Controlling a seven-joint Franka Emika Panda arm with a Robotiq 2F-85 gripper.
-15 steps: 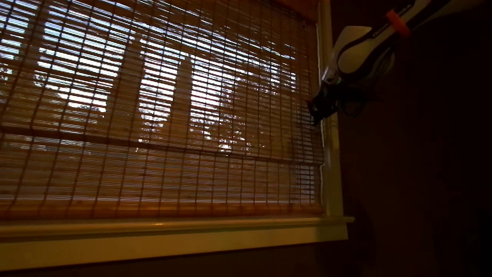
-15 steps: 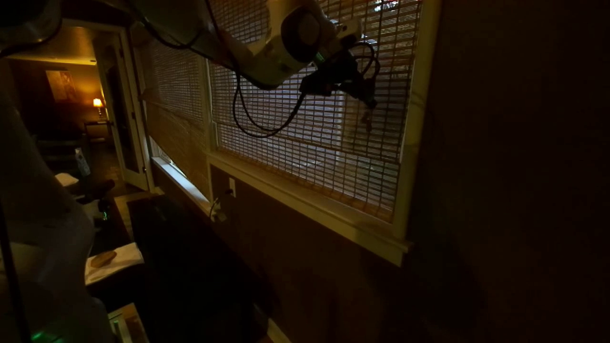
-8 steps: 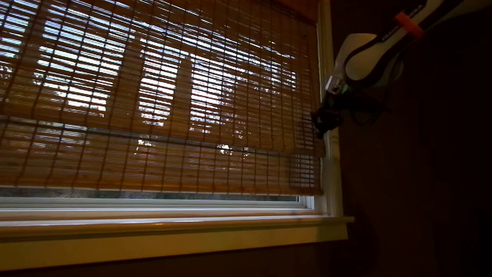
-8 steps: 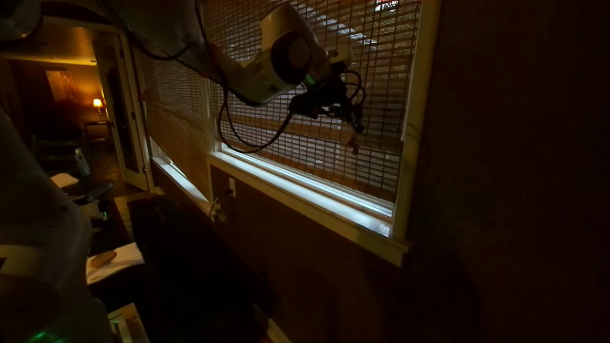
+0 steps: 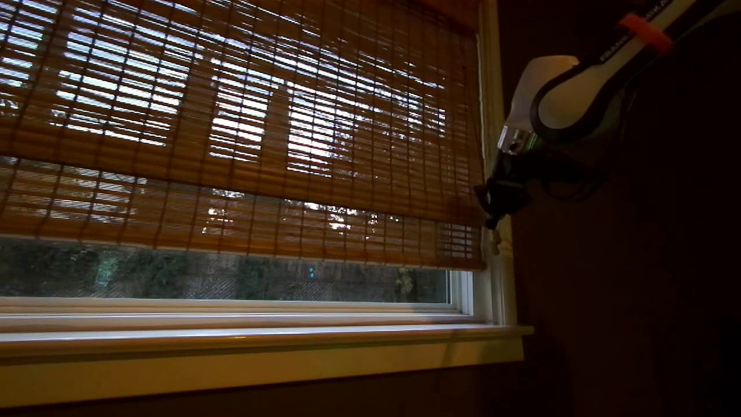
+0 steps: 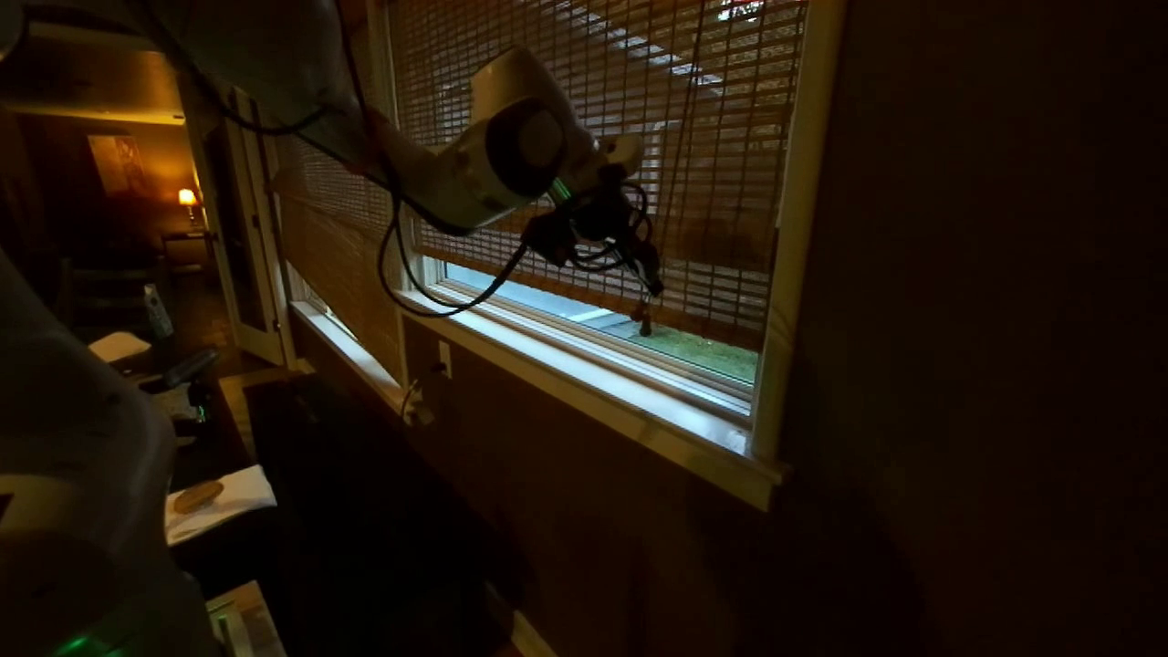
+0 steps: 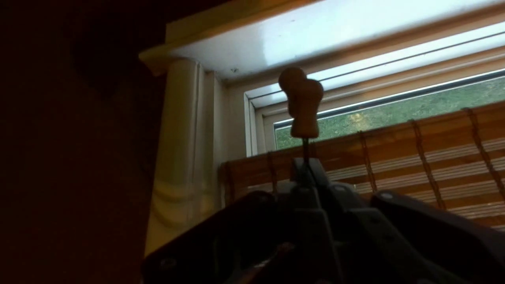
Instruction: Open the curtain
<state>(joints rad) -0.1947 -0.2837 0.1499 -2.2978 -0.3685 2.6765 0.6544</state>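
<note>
The curtain (image 5: 347, 124) is a brown-orange woven bamboo blind. It also shows in an exterior view (image 6: 721, 173) and the wrist view (image 7: 398, 169). Its lower edge hangs above the sill, leaving a strip of glass uncovered. My gripper (image 5: 492, 223) is beside the window's side frame, low near the curtain's bottom corner; it also shows in an exterior view (image 6: 654, 289). In the wrist view my fingertips (image 7: 309, 162) are shut on a thin dark cord (image 7: 305, 147). Wooden cord knobs (image 7: 305, 104) hang just past the fingertips.
The pale window sill (image 5: 289, 336) and side frame (image 5: 499, 284) border the curtain. A second window with its own blind (image 6: 333, 219) stands farther along the wall. A wall outlet (image 6: 444, 358) with a plug sits below. A black cable (image 6: 388, 265) loops from the arm.
My gripper has moved down, pulling the cord. The curtain's lower edge has risen from the sill, uncovering a widening strip of glass. The fold above it has risen too.
</note>
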